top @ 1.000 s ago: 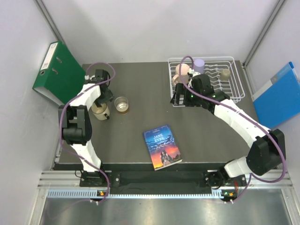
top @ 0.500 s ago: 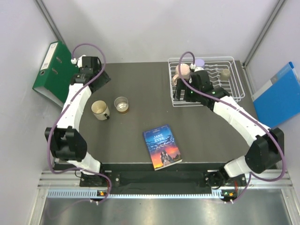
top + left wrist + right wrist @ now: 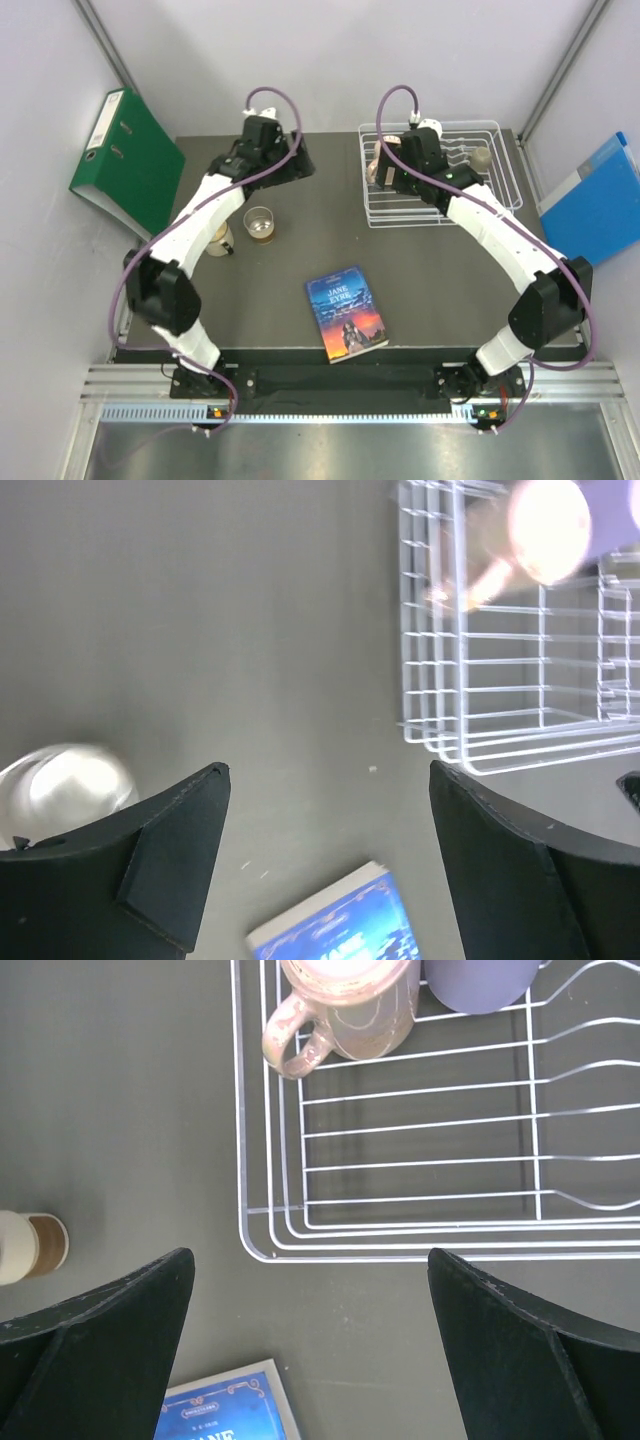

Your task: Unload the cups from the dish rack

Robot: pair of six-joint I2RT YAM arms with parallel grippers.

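**Figure.** Approach to the dish rack [image 3: 270, 1245], wrist and overhead views. The right claw [image 3: 310, 1255] is spread wide and carries nothing. Its two dark fingers [image 3: 100, 1350] frame the rack's near corner.

The pale peach handled mug [image 3: 350, 1005] stands inside the rack, ahead of the fingertips and slightly toward the right finger. Its handle points back toward the left finger. The lilac tumbler [image 3: 480, 980] stands just beside the mug, ahead of the right finger (whether the two touch cannot be told). A small beige cup [image 3: 481, 157] sits farther along the rack, well off to this claw's right.

The left claw [image 3: 328, 770] is likewise wide and empty, over bare table. The rack lies ahead of it to the right, a clear glass [image 3: 65, 780] by its left finger and a paperback [image 3: 335, 935] beneath it.

The step in hand appears to be the reach for the peach mug. To do it well:

- Advance and lower the right claw until its fingers straddle the mug's body.
- Keep the handle outside the pads.
- Slip the right finger between mug and tumbler without nudging the tumbler.
- Close only once the pads are level on the wall.
- Lift straight up until the base clears the raised rim, then swing toward the table.
- Hold the left claw back from the rack so the arms do not meet.
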